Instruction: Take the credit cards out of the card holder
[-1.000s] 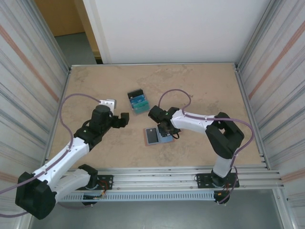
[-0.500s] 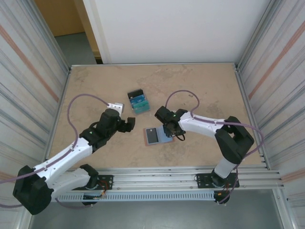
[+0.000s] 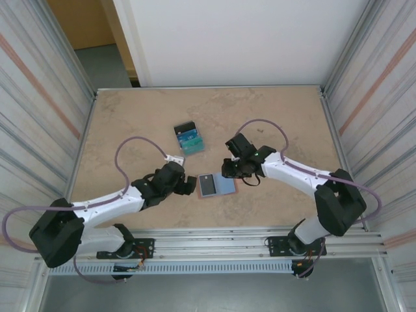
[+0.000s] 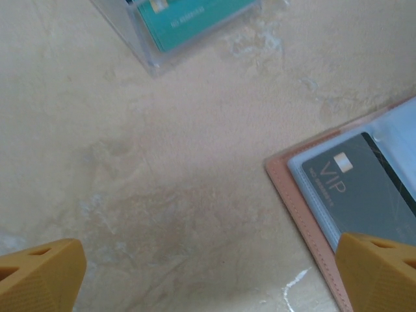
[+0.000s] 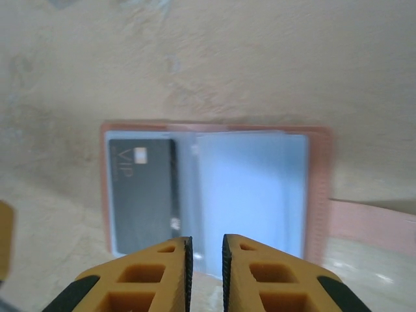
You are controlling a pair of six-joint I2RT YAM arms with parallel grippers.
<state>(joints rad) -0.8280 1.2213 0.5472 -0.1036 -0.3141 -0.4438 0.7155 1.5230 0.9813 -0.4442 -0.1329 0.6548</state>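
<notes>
Nearest the arm bases, the left claw [image 3: 187, 184] hangs low over the beige stone-patterned worktop [image 3: 130, 117], just beside the left edge of the small flat salmon-pink bifold card holder [image 5: 250, 195]. Its orange fingers [image 4: 40, 273] are spread as wide as they go. Bare worktop lies between them and nothing is held. In the left wrist view one fingertip sits right at the holder's stitched edge. I read that stance as readiness, either to pin the edge down or to receive a card.

The card holder lies opened flat, lining upward, near the middle of the worktop between the two claws. A dark grey plastic card marked VIP [image 5: 142, 198] sits in the clear sleeve of one half. The other half shows blue-grey lining alone, and a little pink tab [image 5: 370, 224] lies out to the side. Spread open like this, its pockets face upward and are within reach.

Just beyond, the right claw [image 5: 206, 270] hovers at the holder's far edge, roughly in line with the fold. Its fingers are almost pressed together, with only a slit between them, and I can see nothing pinched there. So narrow a gap would suit nipping a thin sleeve or card edge.

Farthest off, a clear plastic box of blue, teal-green and black credit cards [image 3: 188, 138] lies well apart from the holder, probably to keep it clear of the work. With the VIP card in its sleeve, the job looks unfinished.
</notes>
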